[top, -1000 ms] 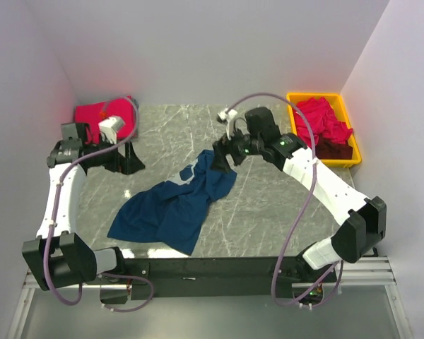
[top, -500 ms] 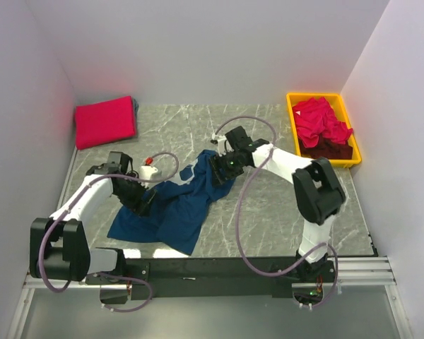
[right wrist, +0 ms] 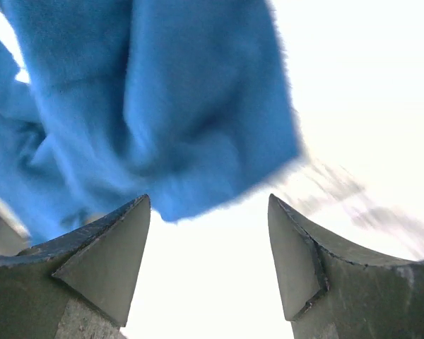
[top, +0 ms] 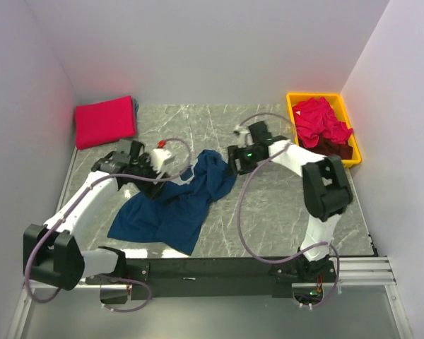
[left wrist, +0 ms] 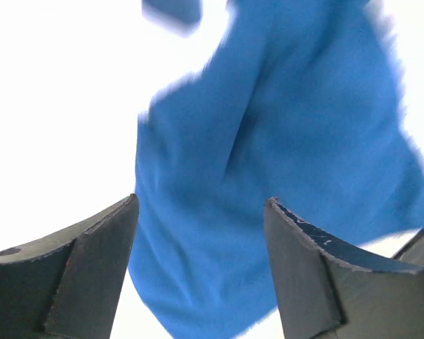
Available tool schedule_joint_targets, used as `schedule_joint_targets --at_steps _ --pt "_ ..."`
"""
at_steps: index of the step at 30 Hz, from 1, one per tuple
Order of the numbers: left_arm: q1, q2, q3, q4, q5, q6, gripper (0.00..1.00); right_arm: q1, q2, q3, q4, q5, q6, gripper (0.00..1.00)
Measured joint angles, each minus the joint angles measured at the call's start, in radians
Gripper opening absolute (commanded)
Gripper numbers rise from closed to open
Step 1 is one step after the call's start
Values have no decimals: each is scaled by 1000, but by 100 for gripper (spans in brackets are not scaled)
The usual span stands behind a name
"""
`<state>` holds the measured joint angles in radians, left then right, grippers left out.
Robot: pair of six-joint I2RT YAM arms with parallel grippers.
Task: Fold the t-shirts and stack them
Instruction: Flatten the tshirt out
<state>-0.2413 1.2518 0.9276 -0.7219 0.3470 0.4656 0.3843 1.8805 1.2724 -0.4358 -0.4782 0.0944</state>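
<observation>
**Spotter:** How does the shirt look?

**Me:** The navy t-shirt is a rumpled heap in the middle of the marble table. It's fairly flat only at the near left, and deep creases run along its length. The broad end is spread out at the near left. It narrows to a bunched end at the far right, and a small flap sticks out on its far edge.

**Spotter:** Which way does it run?

**Me:** On a diagonal, with the long axis going from near left to far right and the wide end nearest my bases.

**Spotter:** And your pincers?

**Me:** My left pincer is at the shirt's left edge. Its fingers are spread, and in the wrist view blue cloth fills the space beyond them, with nothing pinched. My right pincer is at the bunched far-right end and is released too. Bare table shows between its fingers, with the cloth edge just ahead.

**Spotter:** What about the others?

**Me:** One red-pink t-shirt lies folded flat in the far-left corner. At the far right, the yellow bin holds more red-pink t-shirts, with a dark maroon t-shirt at its near end.
</observation>
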Motion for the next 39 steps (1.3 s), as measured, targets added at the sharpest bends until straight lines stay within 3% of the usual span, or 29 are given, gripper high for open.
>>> schedule_joint_targets --at_steps 6,13,22,24,25,28,30,31,32,39 --pt "-291 122 229 113 -51 -71 80 -206 -183 -104 18 -126 62 74" --pt "-570 540 500 185 -225 -117 81 -332 -314 -214 31 -208 115 74" --pt "-654 793 612 166 -348 -127 75 -475 -391 -267 32 -244 155 75" --pt "-654 816 618 166 -372 -132 64 -503 -391 -267 32 -252 159 75" --pt "-652 824 618 164 -380 -137 50 -515 -391 -267 32 -256 163 75" --pt "-647 836 618 158 -391 -143 35 -528 -391 -268 32 -268 169 75" --pt "-638 834 619 154 -386 -149 19 -528 -391 -270 32 -275 170 75" --pt "-632 832 623 147 -377 -151 5 -528 -391 -272 32 -277 171 75" --pt "-623 832 633 131 -365 -157 0 -528 -391 -273 32 -280 171 75" --pt "-447 717 799 23 -203 -198 0 -528 -391 -280 34 -315 176 75"
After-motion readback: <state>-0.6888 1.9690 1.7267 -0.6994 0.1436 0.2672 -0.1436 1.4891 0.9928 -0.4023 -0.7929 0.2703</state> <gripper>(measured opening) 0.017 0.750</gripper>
